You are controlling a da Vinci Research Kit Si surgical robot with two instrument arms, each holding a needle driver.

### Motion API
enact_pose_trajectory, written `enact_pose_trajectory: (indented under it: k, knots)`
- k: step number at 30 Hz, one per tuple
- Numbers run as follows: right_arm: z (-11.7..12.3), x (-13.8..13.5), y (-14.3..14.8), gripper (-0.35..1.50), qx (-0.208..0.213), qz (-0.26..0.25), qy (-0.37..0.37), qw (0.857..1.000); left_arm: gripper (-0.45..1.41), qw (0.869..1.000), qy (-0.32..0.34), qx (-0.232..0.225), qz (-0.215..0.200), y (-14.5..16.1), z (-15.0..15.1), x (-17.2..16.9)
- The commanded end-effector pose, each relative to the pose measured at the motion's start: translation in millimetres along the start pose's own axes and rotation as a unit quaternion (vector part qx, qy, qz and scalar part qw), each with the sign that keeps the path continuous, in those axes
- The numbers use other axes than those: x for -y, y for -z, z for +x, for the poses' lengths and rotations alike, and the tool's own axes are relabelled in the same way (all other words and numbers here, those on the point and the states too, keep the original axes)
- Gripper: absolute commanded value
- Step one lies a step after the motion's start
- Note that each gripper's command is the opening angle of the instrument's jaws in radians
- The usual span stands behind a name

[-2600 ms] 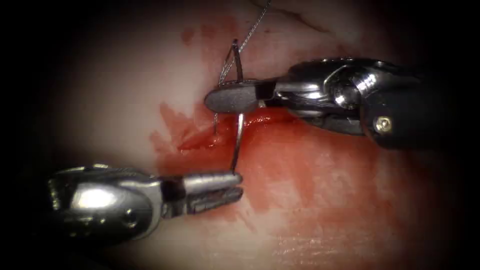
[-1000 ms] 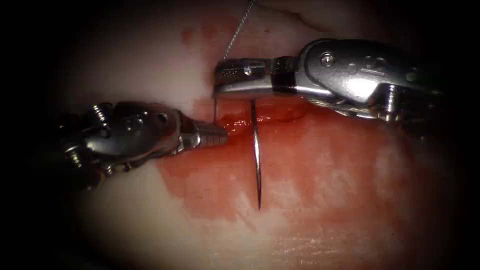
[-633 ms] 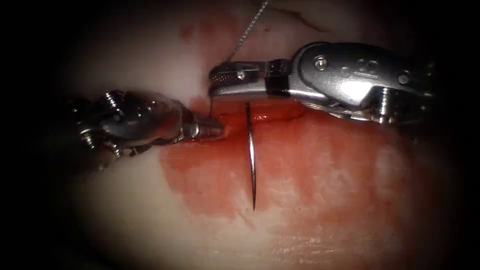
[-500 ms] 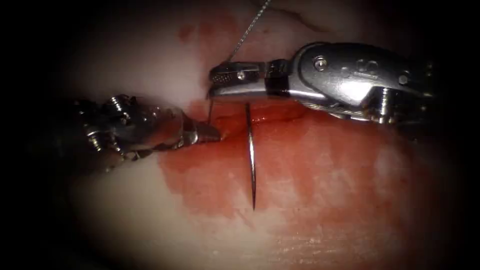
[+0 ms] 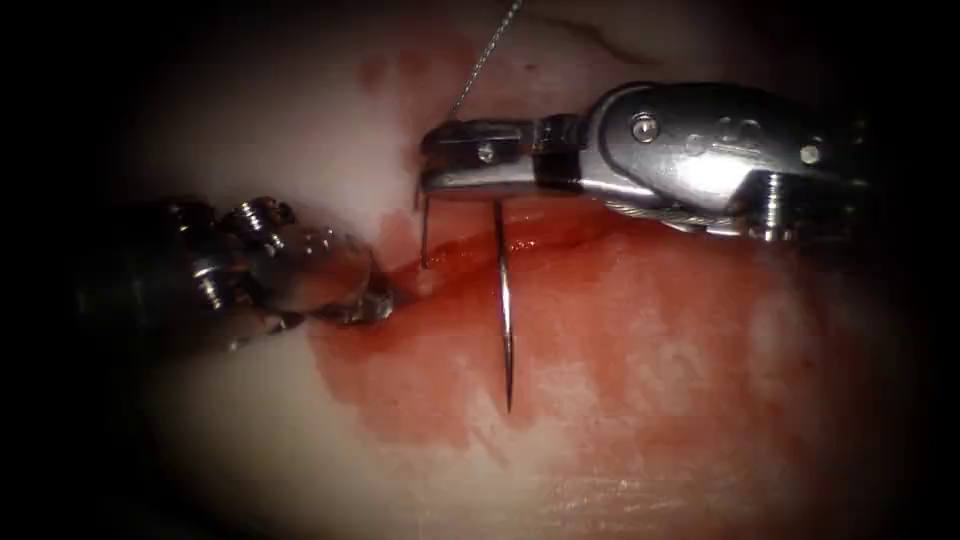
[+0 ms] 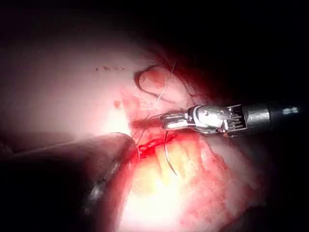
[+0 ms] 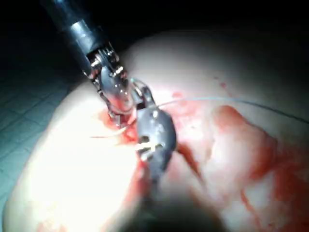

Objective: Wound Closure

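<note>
The right silver needle driver [image 5: 455,160] stays clenched on the thin curved steel needle [image 5: 505,320] near its thread end, tip free below the red cut [image 5: 500,245]. The left steel tool [image 5: 375,300] has pressed into the cut's left end since a second ago; whether it grips tissue, one cannot tell.

no text, label or number can be read.

needle [image 5: 505,310] is a thin curved steel one, hanging point-down over the red-stained tissue [image 5: 640,330], not stuck in it; thread [image 5: 485,60] trails up off its back end; cut [image 5: 500,250] sits wet and red
</note>
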Motion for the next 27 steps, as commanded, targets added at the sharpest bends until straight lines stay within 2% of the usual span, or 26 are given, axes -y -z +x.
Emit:
enact_pose_trajectory:
  k: [1, 5, 9, 15, 21, 27]
  knots:
    - [-0.4, -1.0, -1.2, -0.35, -0.004, -0.004, 0.018, 1.0, -0.31, 1.0, -0.006, -0.006, 0.0, -0.3, 0.7, 0.1]
    - [-0.8, -4.0, -2.8, -0.35, -0.017, -0.015, 0.054, 0.998, -0.3, 1.0, -0.012, -0.025, -0.008, 0.2, 1.2, -1.4]
    - [-1.2, -5.1, -4.3, -0.35, -0.026, -0.01, 0.067, 0.997, -0.28, 0.999, -0.01, -0.032, -0.003, 1.3, 1.5, -2.5]
    - [-1.5, -4.1, -5.5, -0.35, -0.033, -0.003, 0.103, 0.994, -0.29, 0.999, -0.007, -0.043, -0.001, 1.9, 1.9, -4.0]
    - [-3.6, -2.5, -6.4, -0.35, -0.032, 0.001, 0.129, 0.991, -0.3, 0.999, -0.008, -0.046, 0.003, 2.1, 1.5, -4.2]
    - [-3.6, -1.1, -6.8, -0.35, -0.029, 0.011, 0.135, 0.99, -0.26, 0.999, -0.005, -0.048, 0.014, 3.4, 1.3, -3.9]
